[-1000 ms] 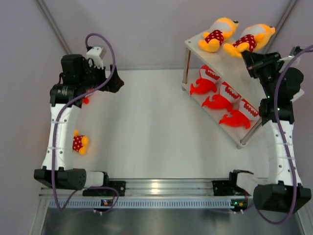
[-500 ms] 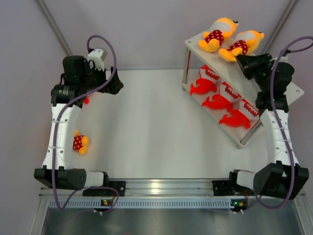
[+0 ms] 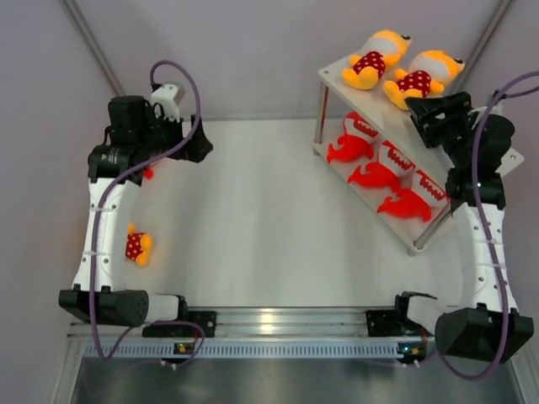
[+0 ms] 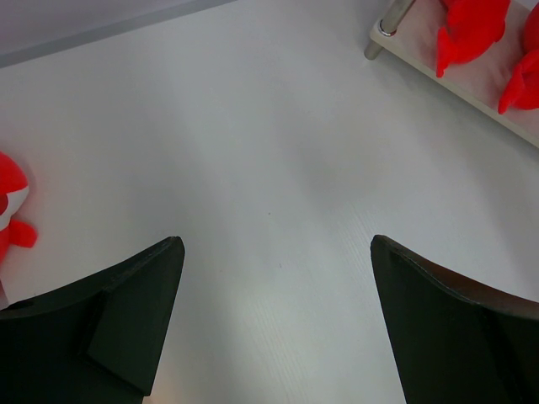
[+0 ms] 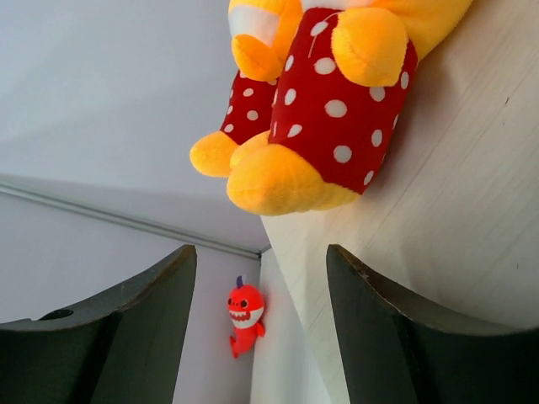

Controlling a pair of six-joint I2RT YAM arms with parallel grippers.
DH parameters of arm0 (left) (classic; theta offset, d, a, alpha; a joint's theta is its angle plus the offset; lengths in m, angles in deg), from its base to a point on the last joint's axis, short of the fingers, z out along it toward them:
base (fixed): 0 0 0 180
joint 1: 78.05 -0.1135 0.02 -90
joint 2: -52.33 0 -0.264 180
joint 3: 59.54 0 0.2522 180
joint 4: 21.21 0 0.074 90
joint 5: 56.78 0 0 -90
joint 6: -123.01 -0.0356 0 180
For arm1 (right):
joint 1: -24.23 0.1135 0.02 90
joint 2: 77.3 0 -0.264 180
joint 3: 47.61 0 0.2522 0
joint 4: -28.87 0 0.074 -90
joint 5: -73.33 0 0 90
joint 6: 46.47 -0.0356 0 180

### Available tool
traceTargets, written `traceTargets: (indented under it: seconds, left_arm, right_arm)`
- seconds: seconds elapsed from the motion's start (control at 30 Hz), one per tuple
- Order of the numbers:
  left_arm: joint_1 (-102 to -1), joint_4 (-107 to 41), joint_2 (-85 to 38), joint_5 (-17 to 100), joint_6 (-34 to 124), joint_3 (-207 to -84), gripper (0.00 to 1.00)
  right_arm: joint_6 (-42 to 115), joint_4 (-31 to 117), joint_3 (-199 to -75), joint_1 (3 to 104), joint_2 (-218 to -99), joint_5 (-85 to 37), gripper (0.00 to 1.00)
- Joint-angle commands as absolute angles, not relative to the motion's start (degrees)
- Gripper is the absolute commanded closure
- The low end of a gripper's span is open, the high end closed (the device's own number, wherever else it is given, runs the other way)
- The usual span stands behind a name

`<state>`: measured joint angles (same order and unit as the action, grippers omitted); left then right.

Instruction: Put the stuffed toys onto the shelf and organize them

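The shelf [image 3: 396,122] stands at the back right. Two yellow-orange stuffed toys lie side by side on its top board, one [image 3: 375,57] further back and one [image 3: 418,77] nearer my right gripper [image 3: 428,106]. That gripper is open just in front of the nearer toy's feet [image 5: 337,101] and holds nothing. Three red sharks [image 3: 381,168] lie on the lower board. On the table at the left lie a yellow-orange toy [image 3: 137,246] and a red shark [image 4: 10,210], which the left arm partly hides from above. My left gripper [image 4: 275,240] hangs open over bare table.
Purple cables loop from both arms. The shelf's metal leg [image 4: 392,17] shows at the far right of the left wrist view. The right wrist view [image 5: 260,249] looks past the top board's edge [image 5: 438,227] to the far shark [image 5: 244,318].
My right gripper has opened and let go of the nearer yellow-orange toy, which now rests on the top board beside the other. The left arm has barely moved.
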<state>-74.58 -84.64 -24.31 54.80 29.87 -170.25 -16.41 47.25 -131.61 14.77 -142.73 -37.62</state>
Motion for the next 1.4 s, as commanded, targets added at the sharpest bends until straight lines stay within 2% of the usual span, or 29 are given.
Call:
traceTargets:
  seconds: [0.0,0.1,0.37,0.67,0.87,1.0,1.17,1.37]
  left_arm:
    - [-74.80,-83.84,-23.79,55.55,29.75,-171.12,0.02]
    - [-74.80,-83.84,-23.79,55.81,29.67,-170.86,0.02]
    - [-74.80,-83.84,-24.05,54.15,28.18,-169.37,0.02]
    - [-76.37,-83.57,-33.69,30.15,19.83,-165.94,0.02]
    - [-86.30,-83.92,-39.25,25.58,18.07,-161.66,0.02]
    - [-97.95,-83.66,-37.07,27.76,20.79,-152.44,0.02]
    - [-106.24,-83.22,-31.79,30.40,17.98,-142.40,0.02]
    - [-113.37,-83.31,-26.86,32.61,13.85,-143.61,0.02]
  right_arm:
    - [-14.13,50.88,-134.67,14.56,-137.87,-35.40,0.36]
    - [-12.02,54.39,-135.73,14.56,-135.32,-33.55,0.31]
    - [-7.81,58.45,-135.11,14.56,-129.87,-30.82,0.29]
    - [0.19,62.85,-141.53,14.56,-128.81,-31.78,0.28]
    - [2.48,63.72,-141.96,14.47,-128.20,-32.93,0.28]
    - [3.28,64.08,-141.35,14.47,-126.70,-31.79,0.28]
    - [3.80,63.46,-141.44,14.65,-127.22,-32.14,0.28]
    - [4.42,63.29,-140.83,14.56,-127.49,-32.58,0.28]
